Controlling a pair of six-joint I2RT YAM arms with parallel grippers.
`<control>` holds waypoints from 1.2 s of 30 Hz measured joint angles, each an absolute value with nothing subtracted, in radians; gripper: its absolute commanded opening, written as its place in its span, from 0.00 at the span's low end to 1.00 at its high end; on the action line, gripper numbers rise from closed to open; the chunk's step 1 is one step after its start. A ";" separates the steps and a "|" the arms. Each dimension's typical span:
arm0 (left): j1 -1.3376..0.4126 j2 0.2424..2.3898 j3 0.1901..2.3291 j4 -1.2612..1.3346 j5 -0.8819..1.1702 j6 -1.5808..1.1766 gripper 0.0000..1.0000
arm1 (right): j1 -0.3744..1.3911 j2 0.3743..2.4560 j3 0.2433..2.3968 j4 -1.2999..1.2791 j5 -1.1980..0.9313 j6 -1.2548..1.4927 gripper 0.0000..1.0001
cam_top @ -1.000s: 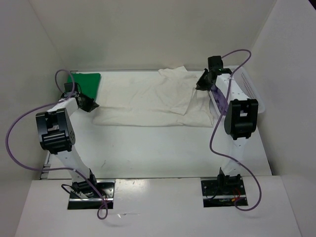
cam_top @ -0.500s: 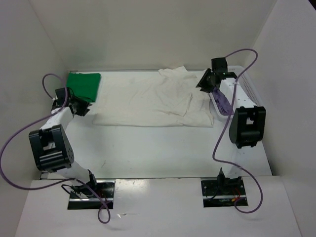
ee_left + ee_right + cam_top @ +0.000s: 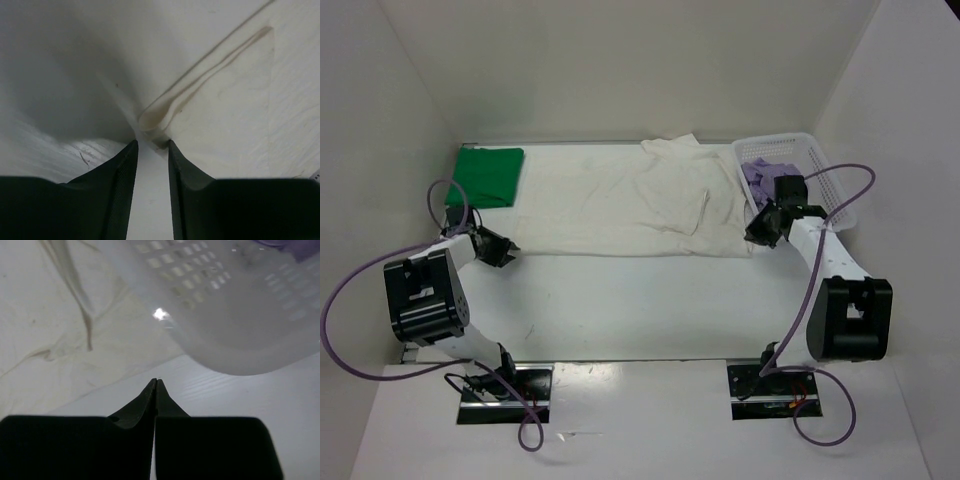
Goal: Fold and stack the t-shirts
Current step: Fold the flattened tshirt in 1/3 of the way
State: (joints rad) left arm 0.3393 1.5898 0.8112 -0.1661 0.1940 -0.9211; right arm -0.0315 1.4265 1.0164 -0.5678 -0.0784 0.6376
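The white t-shirt (image 3: 630,205) lies spread flat across the far middle of the table. The green t-shirt (image 3: 490,175) lies folded at the far left. The lavender t-shirt (image 3: 767,176) is bunched in the white mesh basket (image 3: 825,180). My left gripper (image 3: 508,256) is low at the white shirt's near left corner. In the left wrist view it (image 3: 152,142) is open a little, with the shirt's folded edge (image 3: 160,117) just past the tips. My right gripper (image 3: 753,236) is at the shirt's near right corner; in the right wrist view it (image 3: 156,381) is shut and empty.
The basket wall (image 3: 235,315) rises close ahead of my right gripper, with the lavender cloth (image 3: 295,247) showing over its rim. White walls close in the table on the left, back and right. Purple cables loop beside both arms.
Both arms have pulled back toward the near side. My left gripper left the green shirt for the white shirt's near left corner. My right arm swung off the basket, uncovering it.
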 measured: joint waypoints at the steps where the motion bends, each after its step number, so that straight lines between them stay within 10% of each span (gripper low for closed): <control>1: 0.339 1.609 0.811 -0.159 0.197 -0.923 0.34 | -0.048 1.427 1.002 -0.569 -0.068 0.637 0.00; 11: 0.344 1.667 0.832 -0.130 0.217 -0.921 0.02 | -0.110 1.617 1.104 -0.545 -0.051 0.597 0.05; 17: 0.353 1.664 0.836 -0.137 0.200 -0.908 0.00 | -0.091 1.592 1.115 -0.531 -0.068 0.584 0.41; 36: 0.356 1.496 0.734 -0.200 0.177 -0.836 0.00 | 0.059 1.586 0.905 -0.450 0.025 0.719 0.46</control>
